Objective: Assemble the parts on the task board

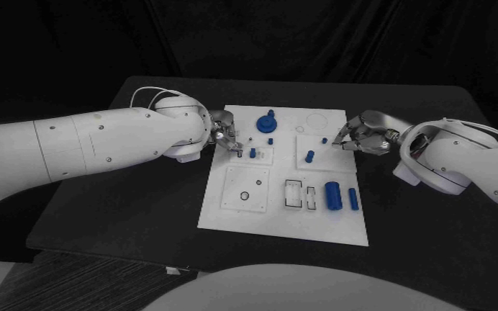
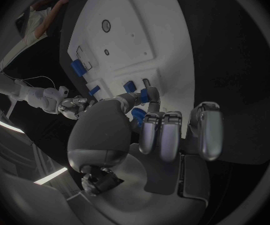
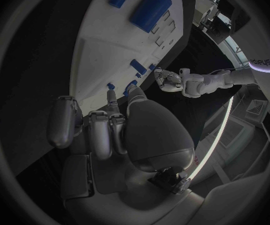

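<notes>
Head view: white task board (image 1: pixel 239 214) at frame centre, small blue parts (image 1: pixel 332 196) scattered across it; likely light, rigid, slick, best pinched by the sides. Left hand (image 1: pixel 227 138) pinching a small blue peg (image 2: pixel 152 95); right hand (image 1: pixel 352 140), grip impossible to tell.

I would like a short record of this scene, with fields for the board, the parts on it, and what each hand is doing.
board: white task board in the middle of the black table
large parts: blue cylinder and slimmer blue piece lying at the board's near right; blue knob at its far side
left hand: left hand at the board's left edge, fingertips over a small blue part; whether it grips it cannot be told
right hand: right hand at the board's right edge, fingertips close to a small blue peg; contact unclear
</notes>
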### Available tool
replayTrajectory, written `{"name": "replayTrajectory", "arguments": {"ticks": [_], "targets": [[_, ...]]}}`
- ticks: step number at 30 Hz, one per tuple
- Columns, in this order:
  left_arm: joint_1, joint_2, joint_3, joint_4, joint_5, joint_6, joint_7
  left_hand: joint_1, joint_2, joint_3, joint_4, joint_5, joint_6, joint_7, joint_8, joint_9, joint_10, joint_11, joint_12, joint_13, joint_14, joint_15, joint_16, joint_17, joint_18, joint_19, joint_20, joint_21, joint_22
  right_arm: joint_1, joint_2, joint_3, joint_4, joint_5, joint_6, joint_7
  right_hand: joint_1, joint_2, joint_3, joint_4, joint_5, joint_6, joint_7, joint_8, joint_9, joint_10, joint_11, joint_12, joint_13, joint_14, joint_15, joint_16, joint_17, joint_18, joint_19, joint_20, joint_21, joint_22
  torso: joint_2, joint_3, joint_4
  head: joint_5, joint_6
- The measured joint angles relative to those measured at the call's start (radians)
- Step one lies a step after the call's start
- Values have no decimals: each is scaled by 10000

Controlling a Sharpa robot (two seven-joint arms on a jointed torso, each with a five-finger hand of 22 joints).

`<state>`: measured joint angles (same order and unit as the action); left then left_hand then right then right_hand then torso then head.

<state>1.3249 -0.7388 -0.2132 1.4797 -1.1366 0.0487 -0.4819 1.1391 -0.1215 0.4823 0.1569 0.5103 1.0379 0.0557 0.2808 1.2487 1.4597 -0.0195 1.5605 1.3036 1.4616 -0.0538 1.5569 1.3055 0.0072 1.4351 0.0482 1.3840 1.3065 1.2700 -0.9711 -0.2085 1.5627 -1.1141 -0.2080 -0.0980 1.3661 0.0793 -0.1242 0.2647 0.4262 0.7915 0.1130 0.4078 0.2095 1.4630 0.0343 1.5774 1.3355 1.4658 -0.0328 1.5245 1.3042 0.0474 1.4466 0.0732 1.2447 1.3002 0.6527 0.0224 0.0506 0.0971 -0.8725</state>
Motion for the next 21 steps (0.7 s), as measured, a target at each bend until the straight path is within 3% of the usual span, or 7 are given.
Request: {"name": "replayTrajectory", "arguments": {"ticks": [6,8,10,14,16,21], "targets": [[326,24,10,-78,73,144,108,-86,-86,196,-196,-361,-35,36,0,0,0,0,0,0,0,0,0,0,1,-4,1,-2,0,-1,3,0,-6,0,0,-2,0,0,0,0,0,0,0,0,0,0,0,0,0,0,0,0,0,0,0,0,0,0,-12,0,-1,-3,0],[397,59,11,-135,163,265,159,-134,-134,617,-262,-710,-39,40,0,0,0,1,0,0,0,0,0,0,0,-7,2,-120,0,-1,9,0,-12,0,0,-3,0,0,0,0,1,0,0,0,0,0,0,0,0,0,0,0,0,0,0,0,0,0,-13,0,-1,-3,0],[453,116,13,-223,288,471,220,-134,-134,617,-262,-812,-60,60,0,0,1,1,0,0,0,1,0,0,1,-46,41,-119,0,-1,16,0,-19,0,0,-4,0,0,0,0,1,0,0,0,0,0,0,0,0,0,0,0,0,0,0,0,0,0,-13,0,-2,7,0],[499,268,12,-452,516,990,326,-135,-134,617,-262,-930,-74,73,-1,0,1,2,0,0,0,1,0,0,1,-58,54,-195,0,-1,25,0,-23,0,0,-6,0,0,0,0,149,0,0,0,0,0,0,0,0,0,0,0,0,0,0,0,0,0,-11,0,-4,10,0],[509,340,10,-552,602,1234,357,-172,-170,618,-262,-1155,-74,73,-1,-1,1,2,0,0,1,1,0,0,2,-60,55,-195,0,-1,26,0,-23,0,0,-6,0,0,0,0,152,0,0,0,0,0,0,0,0,0,0,0,0,0,0,0,0,0,-7,1,-4,-3,0],[522,577,7,-808,789,1714,352,-172,-170,618,-263,-1241,-74,73,-3,-2,1,2,0,0,0,1,0,0,1,-61,55,-195,0,-2,32,0,-24,0,-6,-6,0,0,0,0,152,0,0,0,0,0,0,0,0,0,0,0,0,0,0,0,0,0,-7,9,-5,-6,0]]}}
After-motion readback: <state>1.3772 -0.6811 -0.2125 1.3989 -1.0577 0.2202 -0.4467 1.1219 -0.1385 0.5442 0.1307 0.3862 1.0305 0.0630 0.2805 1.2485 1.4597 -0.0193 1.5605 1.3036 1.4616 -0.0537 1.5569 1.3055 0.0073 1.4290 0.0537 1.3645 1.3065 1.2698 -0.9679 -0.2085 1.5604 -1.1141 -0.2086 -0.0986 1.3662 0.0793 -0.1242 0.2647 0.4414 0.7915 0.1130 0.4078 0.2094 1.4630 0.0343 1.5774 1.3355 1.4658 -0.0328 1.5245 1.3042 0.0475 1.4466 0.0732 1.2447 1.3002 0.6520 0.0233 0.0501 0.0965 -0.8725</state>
